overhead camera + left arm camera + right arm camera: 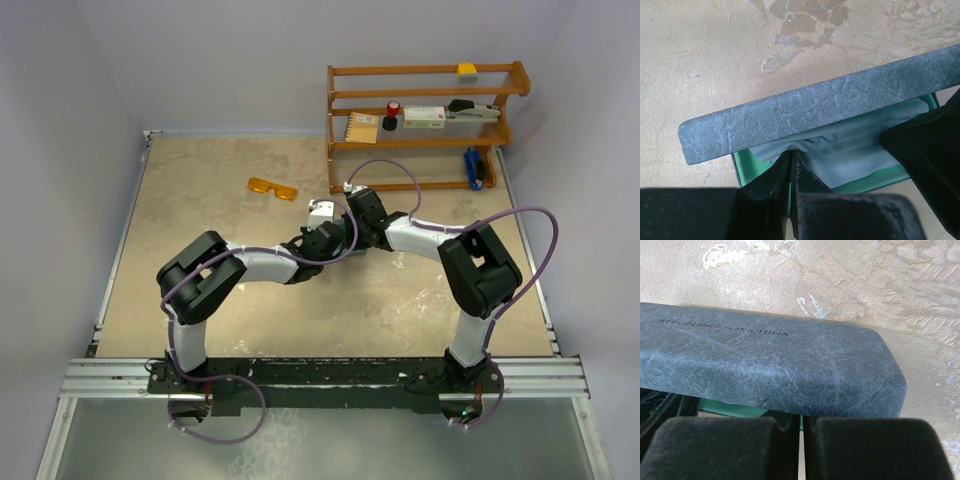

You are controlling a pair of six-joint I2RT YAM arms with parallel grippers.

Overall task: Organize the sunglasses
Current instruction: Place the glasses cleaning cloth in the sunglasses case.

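Observation:
The orange-amber sunglasses [272,187] lie alone on the table, back left of both grippers. The blue-grey case [815,110] stands open at mid-table, its lid raised over a teal interior [745,166]. In the top view it is mostly hidden under the two wrists. My left gripper [791,156] [330,236] is shut on a fold of the light blue cloth [850,150], which lies inside the case. My right gripper [801,421] [353,230] is shut at the cloth inside the case, just below the lid [770,365]. Its dark finger also shows in the left wrist view [930,150].
A wooden shelf [420,100] stands at the back right, holding a yellow block [467,70], a red-capped bottle [392,112], a box [424,117] and a stapler [472,110]. A blue object [473,168] lies at its foot. A metal rail [320,375] runs along the near edge.

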